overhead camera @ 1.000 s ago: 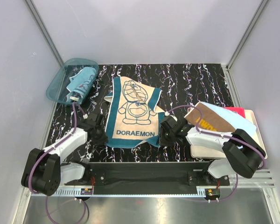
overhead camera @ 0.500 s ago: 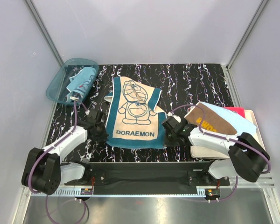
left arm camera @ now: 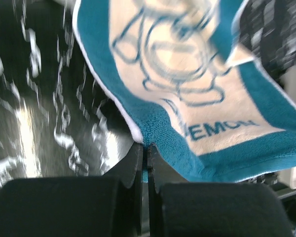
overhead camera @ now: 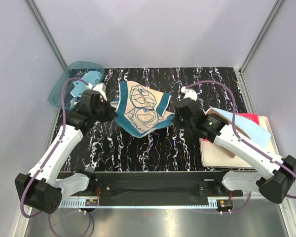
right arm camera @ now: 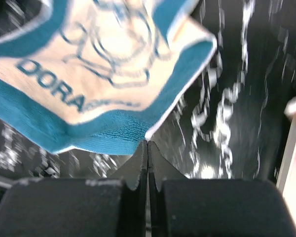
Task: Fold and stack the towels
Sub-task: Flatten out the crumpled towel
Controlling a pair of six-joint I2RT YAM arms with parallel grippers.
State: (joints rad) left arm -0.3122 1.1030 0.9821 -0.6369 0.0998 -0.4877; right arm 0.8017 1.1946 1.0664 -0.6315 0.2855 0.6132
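The teal-bordered cream towel [overhead camera: 140,106] with a cartoon figure and lettering hangs lifted between both grippers over the middle of the black marbled table. My left gripper [overhead camera: 106,106] is shut on its left near corner; in the left wrist view the teal edge [left arm camera: 167,148] is pinched at the jaws [left arm camera: 145,146]. My right gripper [overhead camera: 177,116] is shut on the right near corner, also seen in the right wrist view [right arm camera: 147,142], where the towel [right arm camera: 103,79] sags away. A light blue towel [overhead camera: 92,79] lies in the basket.
The translucent teal basket [overhead camera: 61,91] stands at the far left. The cream tray [overhead camera: 237,159] at the right carries a stack with a light blue towel [overhead camera: 249,129] and a red one [overhead camera: 251,117], partly behind my right arm. Grey walls close in the table.
Both grippers have risen from the table and moved toward the back, carrying the towel's near corners up, so the flat towel's near part is now lifted and sagging between them, not yet folded over.
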